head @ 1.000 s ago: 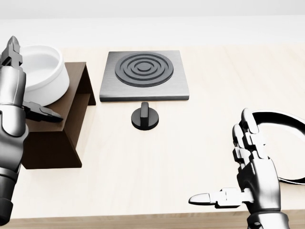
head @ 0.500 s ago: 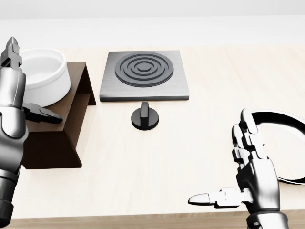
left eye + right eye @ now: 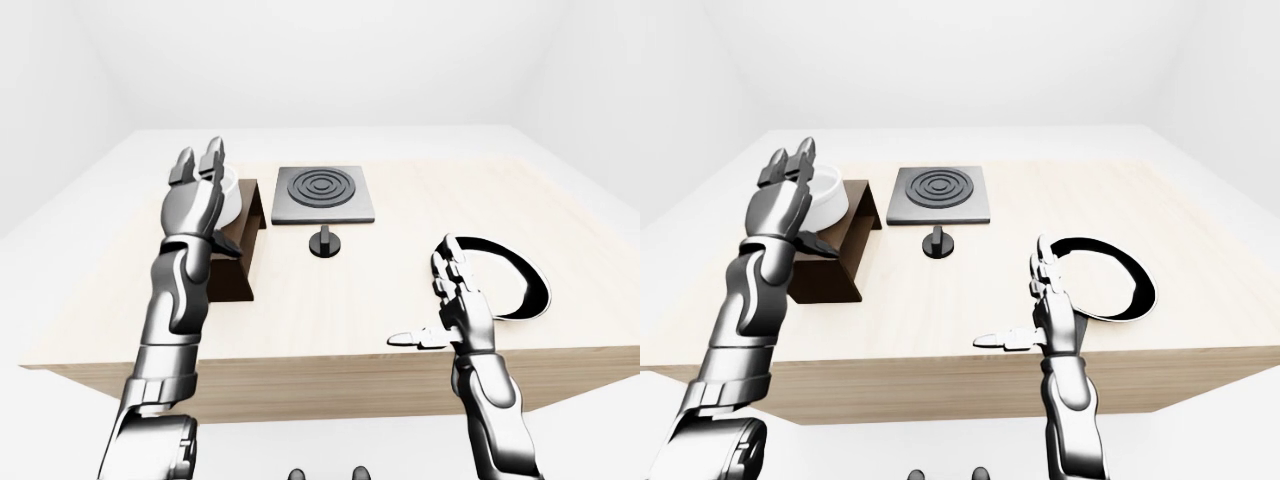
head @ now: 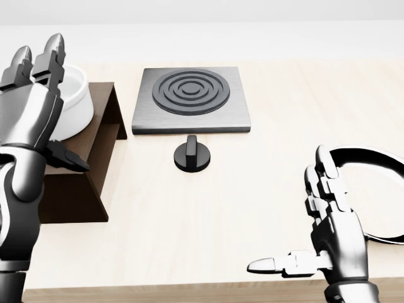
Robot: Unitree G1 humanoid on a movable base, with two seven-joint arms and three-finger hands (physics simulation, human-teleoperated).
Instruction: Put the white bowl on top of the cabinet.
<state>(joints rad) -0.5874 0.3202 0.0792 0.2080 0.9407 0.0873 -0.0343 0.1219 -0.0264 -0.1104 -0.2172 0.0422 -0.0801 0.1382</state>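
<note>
The white bowl (image 4: 77, 96) stands upright on the flat top of the dark brown cabinet (image 4: 95, 148) at the left of the head view. My left hand (image 4: 53, 106) is open, fingers pointing up, and it hides the bowl's left half; I cannot tell whether it touches the bowl. The bowl shows more fully in the right-eye view (image 3: 830, 196). My right hand (image 4: 287, 211) is open and empty at the lower right, above the table near its bottom edge.
A grey square hob (image 4: 189, 98) with dark rings lies right of the cabinet, with a black knob (image 4: 192, 154) just below it. A black and white ring-shaped dish (image 4: 379, 158) lies at the right edge. The wooden table (image 4: 208, 214) ends near the view's bottom.
My left hand has swung to the right and turned, its fingers now spread over the bowl's left half. The bowl stays on the cabinet. The right hand has barely moved.
</note>
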